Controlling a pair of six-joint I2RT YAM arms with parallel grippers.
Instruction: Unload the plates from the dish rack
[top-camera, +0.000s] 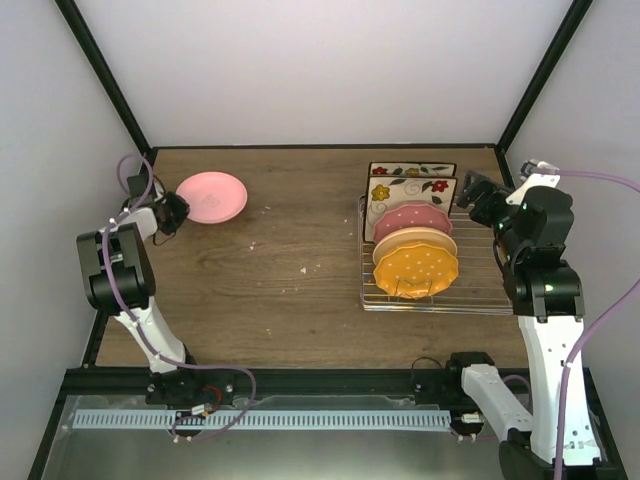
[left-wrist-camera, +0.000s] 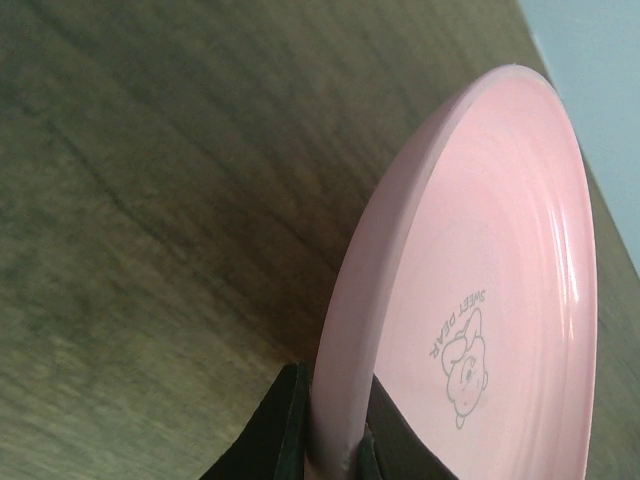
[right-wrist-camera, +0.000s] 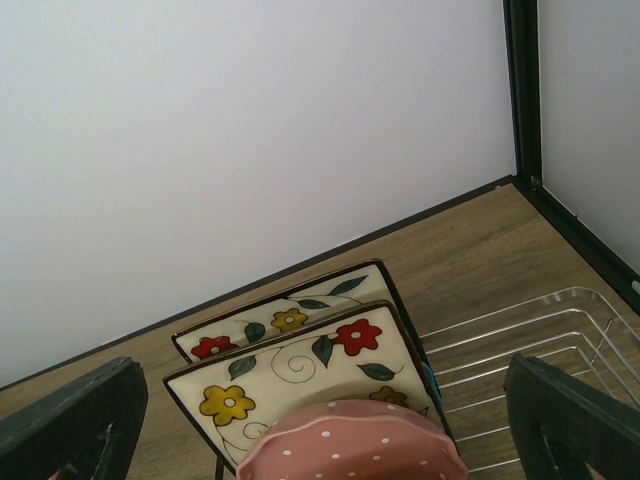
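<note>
- Pinches the near rim of the pink plate between the left fingers, which are closed on that edge alone, so the face and far rim are free for setting down.
- Holds that plate at the upper left of the top view, low over the bench and well apart from the dish rack, which looks like the chosen unloading spot. Cannot tell whether the plate already rests on the wood.
- Spreads the right fingers wide with nothing between them, one at each lower corner of the right wrist view, probably wide enough to straddle a rim.
- Hovers them at the right rear of the rack, near the two square flower plates and looking down on their top edges.
- Finds five plates in the rack, right of centre in the top view:
  - the square pair at the back;
  - then the dark pink dotted plate;
  - the peach plate;
  - the orange dotted plate in front.
- Stands them on edge between the tines, overlapping front to back, so only the upper rims offer a grip from above.
- Judges the task as early: one plate out, five to go.
</note>
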